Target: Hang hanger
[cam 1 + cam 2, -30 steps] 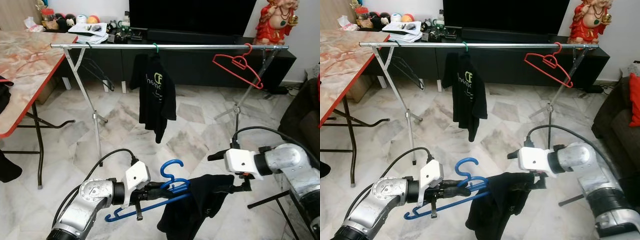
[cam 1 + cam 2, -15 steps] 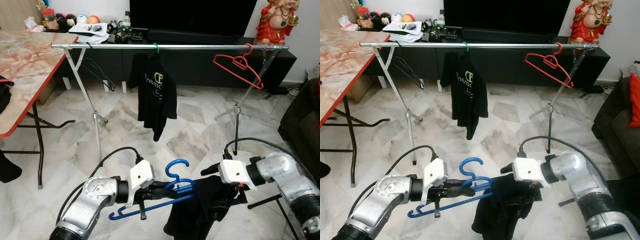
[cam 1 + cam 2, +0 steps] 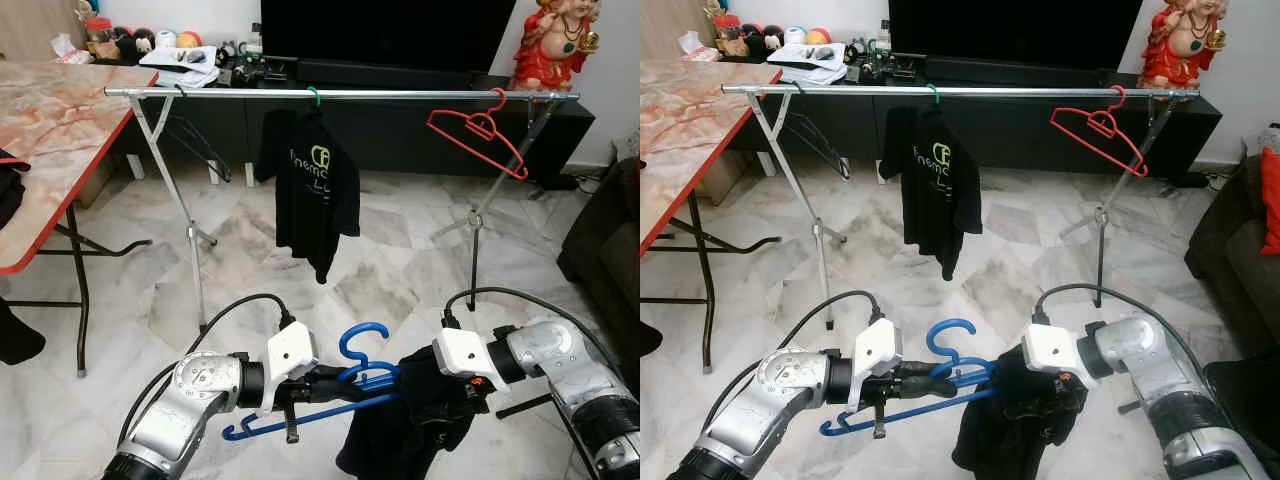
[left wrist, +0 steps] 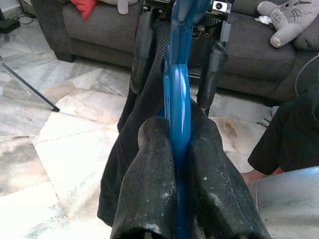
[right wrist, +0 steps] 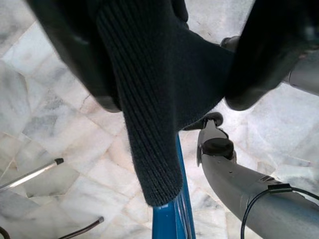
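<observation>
My left gripper [image 3: 328, 383] is shut on the neck of a blue hanger [image 3: 300, 416], held low over the floor with its hook [image 3: 362, 336] pointing up. The left wrist view shows that hanger [image 4: 177, 94] pinched between both fingers [image 4: 149, 179]. My right gripper [image 3: 468, 396] is open around a black knit garment [image 3: 400, 435] that drapes over the hanger's right end. In the right wrist view the garment [image 5: 159, 99] hangs between the fingers above the blue hanger [image 5: 172, 224]. Across the room runs a metal clothes rail [image 3: 400, 94].
On the rail hang a black T-shirt [image 3: 315, 190] on a green hook and an empty red hanger [image 3: 482, 128]. A red-edged marble table [image 3: 50, 130] stands at the left. A dark sofa [image 3: 600, 230] is at the right, a TV cabinet behind the rail.
My right gripper has moved down and left, closer to the blue hanger. My left gripper has shifted the hanger slightly right. The hanging T-shirt has swung a little.
</observation>
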